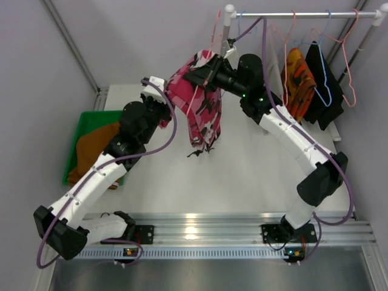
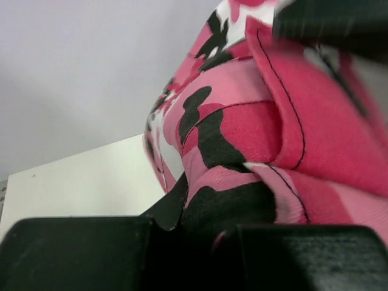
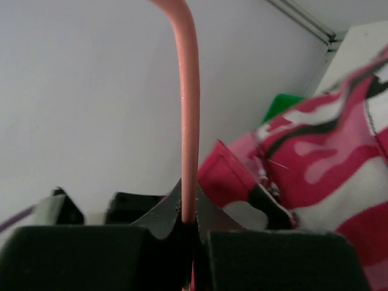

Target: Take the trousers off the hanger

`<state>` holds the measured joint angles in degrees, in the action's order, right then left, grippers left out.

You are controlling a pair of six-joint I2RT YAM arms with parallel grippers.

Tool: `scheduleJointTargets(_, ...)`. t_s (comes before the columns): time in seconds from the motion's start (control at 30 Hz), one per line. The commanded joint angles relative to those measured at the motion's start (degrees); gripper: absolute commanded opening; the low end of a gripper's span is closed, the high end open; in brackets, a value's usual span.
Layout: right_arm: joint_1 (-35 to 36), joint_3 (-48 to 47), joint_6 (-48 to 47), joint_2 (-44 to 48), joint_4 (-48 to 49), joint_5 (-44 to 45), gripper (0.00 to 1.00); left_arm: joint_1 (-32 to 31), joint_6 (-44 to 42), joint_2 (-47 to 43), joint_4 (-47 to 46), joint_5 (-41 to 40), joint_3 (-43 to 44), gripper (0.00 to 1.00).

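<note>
The pink-red-white floral trousers [image 1: 200, 103] hang draped over a pink hanger [image 1: 209, 54] held above the table's middle. My right gripper [image 1: 209, 76] is shut on the hanger's pink wire [image 3: 188, 121], which rises straight up from its jaws. My left gripper [image 1: 167, 115] is shut on the floral trousers [image 2: 242, 139] at their left edge; the cloth fills its wrist view and runs between the jaws. The rust-brown trousers [image 1: 94, 145] lie in the green bin [image 1: 85, 124] at the left. The light grey trousers hang on the rail, partly hidden behind my right arm.
A white rail [image 1: 303, 13] at the back right carries an orange-patterned garment [image 1: 299, 82] and a black garment [image 1: 324, 82] on hangers, plus an empty blue hanger [image 1: 324, 91]. The white table [image 1: 242, 170] lies below.
</note>
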<state>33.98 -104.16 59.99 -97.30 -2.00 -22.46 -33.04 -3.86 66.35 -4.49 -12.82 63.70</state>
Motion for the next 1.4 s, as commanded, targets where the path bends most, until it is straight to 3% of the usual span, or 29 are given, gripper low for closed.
scheduleJointTargets(0.0, -0.7, 4.7, -4.3, 5.8, 8.4, -2.5, 0.0, 0.0, 6.8, -4.2, -2.0, 1.0, 9.2, 0.0)
scheduleJointTargets(0.2, -0.7, 11.7, -7.2, 6.8, 7.5, -1.4, 0.0, 0.2, 11.9, -3.7, 2.0, -0.1, 18.6, 0.0)
scheduleJointTargets(0.6, 2.9, 21.5, -16.0, 5.6, 5.3, 0.0, 0.0, 10.0, 22.8, 2.4, 7.7, 1.3, 45.5, 0.0)
scheduleJointTargets(0.9, 6.0, 26.7, -20.9, 2.4, 5.5, -0.9, 0.0, 18.3, 20.4, 5.5, 3.4, -3.0, 58.2, 0.0)
scheduleJointTargets(1.07, 7.2, 26.9, -20.7, 2.5, 5.8, -2.8, 0.0, 24.2, 15.9, 1.7, 1.8, -9.0, 55.8, 0.0)
scheduleJointTargets(1.2, 7.8, 26.7, -20.8, 3.0, 5.5, -4.2, 0.0, 30.6, 7.1, -5.4, 0.2, -14.9, 50.6, 0.0)
scheduleJointTargets(1.37, 7.8, 25.9, -21.2, 3.6, 3.9, -6.2, 0.0, 39.1, -4.6, -15.7, -7.2, -20.3, 35.6, 0.0)
